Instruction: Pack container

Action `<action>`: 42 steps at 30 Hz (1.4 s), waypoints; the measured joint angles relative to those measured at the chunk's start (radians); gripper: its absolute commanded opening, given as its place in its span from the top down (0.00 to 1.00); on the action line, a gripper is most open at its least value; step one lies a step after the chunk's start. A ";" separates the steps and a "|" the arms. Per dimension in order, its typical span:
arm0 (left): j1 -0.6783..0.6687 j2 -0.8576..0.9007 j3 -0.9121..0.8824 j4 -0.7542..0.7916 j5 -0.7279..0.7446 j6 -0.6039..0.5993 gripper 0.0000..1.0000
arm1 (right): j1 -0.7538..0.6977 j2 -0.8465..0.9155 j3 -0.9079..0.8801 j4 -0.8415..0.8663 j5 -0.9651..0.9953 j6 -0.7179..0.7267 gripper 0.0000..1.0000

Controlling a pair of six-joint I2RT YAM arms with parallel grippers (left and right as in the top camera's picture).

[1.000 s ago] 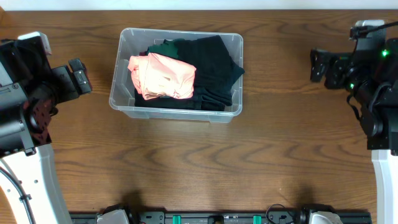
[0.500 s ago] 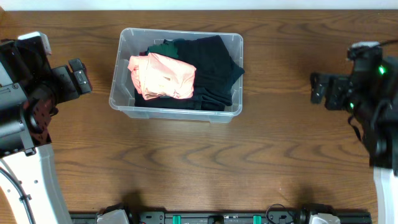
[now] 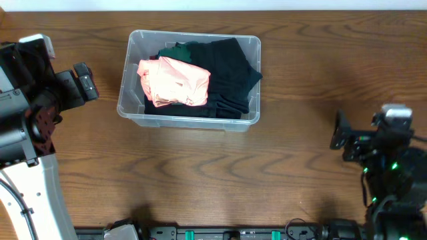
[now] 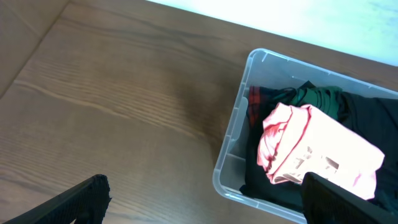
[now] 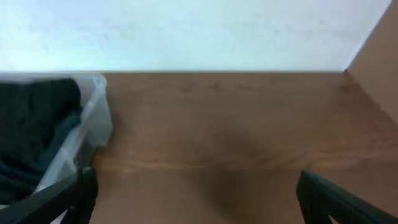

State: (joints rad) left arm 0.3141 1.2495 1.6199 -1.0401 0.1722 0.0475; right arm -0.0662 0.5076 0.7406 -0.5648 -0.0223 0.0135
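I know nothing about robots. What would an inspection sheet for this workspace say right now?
Surface: brown wood-grain table.
Job's things: large clear plastic rectangular container, holding a folded pink garment on top of dark black and green clothes.
Clutter: nothing seen.
Grippers: left gripper open and empty, left of the container; right gripper open and empty, well off to the container's right.
Cables: thin black cable on the left arm's white base; none seen on the table.
Surroundings: pale wall beyond the far edge; black rail along the near edge.
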 measured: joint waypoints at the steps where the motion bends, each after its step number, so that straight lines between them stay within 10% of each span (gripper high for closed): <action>1: 0.000 0.000 0.000 0.000 0.000 0.000 0.02 | 0.000 -0.030 -0.037 0.006 0.000 0.000 0.01; 20: 0.000 0.000 0.000 0.000 0.000 0.000 0.02 | 0.000 -0.484 -0.489 0.015 0.001 0.078 0.01; 42: 0.000 0.000 0.000 0.000 0.000 0.000 0.02 | 0.000 -0.493 -0.594 0.039 0.001 0.082 0.01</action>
State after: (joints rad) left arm 0.3141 1.2495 1.6199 -1.0397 0.1722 0.0475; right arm -0.0662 0.0147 0.1463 -0.5262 -0.0212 0.0959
